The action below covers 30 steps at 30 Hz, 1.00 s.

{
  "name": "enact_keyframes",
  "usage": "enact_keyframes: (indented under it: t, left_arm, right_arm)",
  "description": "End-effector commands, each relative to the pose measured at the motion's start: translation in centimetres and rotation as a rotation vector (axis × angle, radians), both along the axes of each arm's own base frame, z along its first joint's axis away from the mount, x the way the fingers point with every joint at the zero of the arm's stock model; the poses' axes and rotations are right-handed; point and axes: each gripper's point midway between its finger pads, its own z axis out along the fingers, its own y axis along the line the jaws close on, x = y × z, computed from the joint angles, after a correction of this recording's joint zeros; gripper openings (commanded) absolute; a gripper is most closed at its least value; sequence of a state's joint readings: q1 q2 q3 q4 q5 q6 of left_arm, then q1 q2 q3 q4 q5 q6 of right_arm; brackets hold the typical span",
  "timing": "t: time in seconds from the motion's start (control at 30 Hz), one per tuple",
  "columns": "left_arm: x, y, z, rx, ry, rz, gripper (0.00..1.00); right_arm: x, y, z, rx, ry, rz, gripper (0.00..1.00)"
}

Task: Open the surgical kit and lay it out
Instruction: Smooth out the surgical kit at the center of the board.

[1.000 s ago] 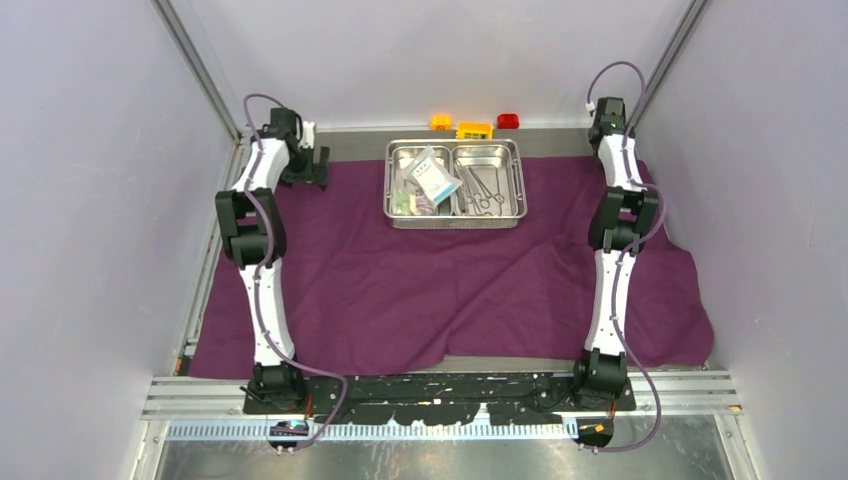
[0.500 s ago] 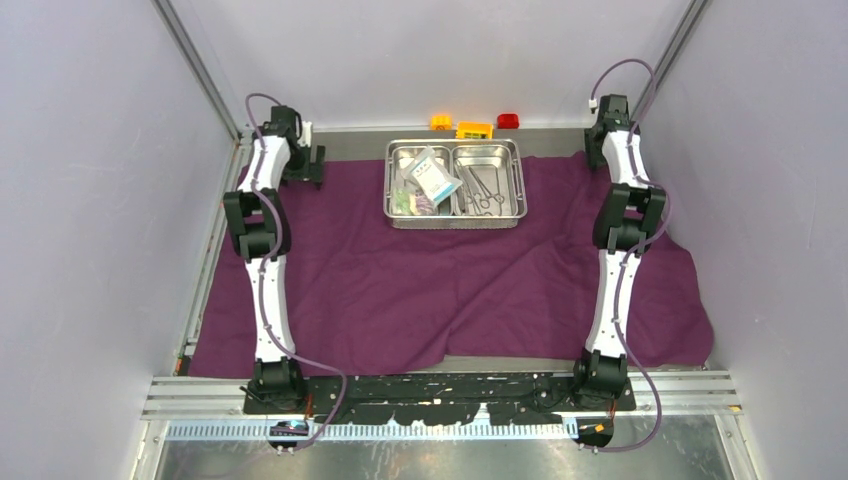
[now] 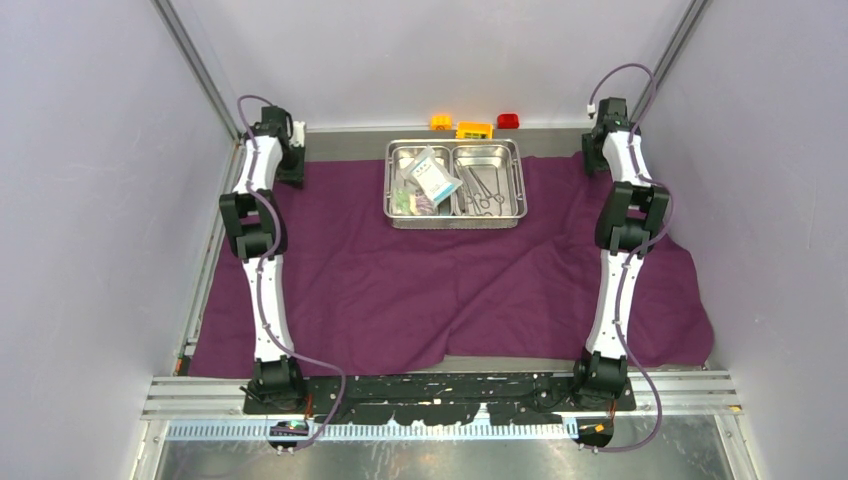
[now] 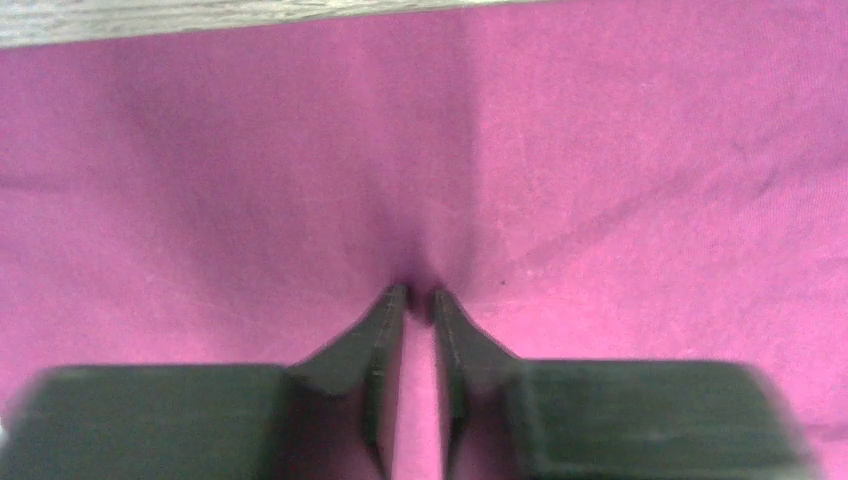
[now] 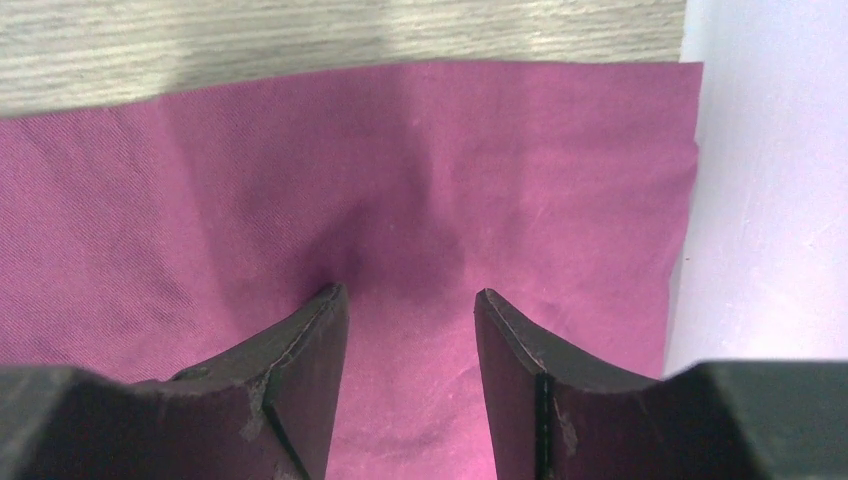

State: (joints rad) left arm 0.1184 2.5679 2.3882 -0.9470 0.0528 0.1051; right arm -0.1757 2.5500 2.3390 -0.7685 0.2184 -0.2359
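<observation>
The dark-purple cloth (image 3: 400, 290) lies spread over the table. On its far middle stands the steel tray (image 3: 455, 224), with clear packets (image 3: 432, 180) in the left compartment and scissors and clamps (image 3: 482, 190) in the right. My left gripper (image 3: 290, 165) is down at the cloth's far left corner. In the left wrist view the left gripper (image 4: 420, 295) has its jaws almost together, pinching a puckered fold of cloth (image 4: 600, 150). My right gripper (image 3: 592, 160) is at the far right corner. There the right gripper (image 5: 410, 292) stands open, tips pressed onto the cloth (image 5: 200, 180).
A yellow brick (image 3: 441, 122), an orange brick (image 3: 474, 130) and a red brick (image 3: 508, 120) sit behind the tray against the back wall. Bare wooden table (image 5: 300, 40) shows beyond the cloth's far edge. The right side wall (image 5: 770, 200) is close beside the right gripper.
The left arm has reached farther toward the far left corner and its jaws have closed onto the cloth. The right arm has shifted slightly back and its jaws have widened.
</observation>
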Motion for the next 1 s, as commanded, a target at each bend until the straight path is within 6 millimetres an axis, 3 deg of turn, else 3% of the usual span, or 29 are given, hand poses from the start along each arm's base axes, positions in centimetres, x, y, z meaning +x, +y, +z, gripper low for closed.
enact_keyframes:
  t: [0.0, 0.03, 0.4, 0.77, 0.97]
  left_arm:
    - [-2.1, 1.9, -3.3, 0.043, 0.116, -0.005, 0.05]
    - [-2.0, 2.0, -3.3, 0.046, 0.113, -0.007, 0.0]
    - [-1.3, 4.9, -2.5, 0.146, 0.095, 0.028, 0.0]
    - [-0.9, 9.2, -2.2, 0.299, 0.089, 0.042, 0.0]
    - [-0.3, 9.5, -2.1, 0.308, 0.066, 0.036, 0.0]
  right_arm:
    - [0.3, 0.5, 5.0, 0.003, -0.092, -0.001, 0.54]
    - [0.3, 0.5, 5.0, 0.002, -0.091, -0.003, 0.54]
    - [-0.1, -0.3, 6.3, -0.039, -0.095, -0.009, 0.54]
    - [-0.2, -1.2, 5.7, -0.052, -0.077, -0.033, 0.55]
    - [-0.6, -0.9, 4.9, -0.041, -0.052, -0.027, 0.55]
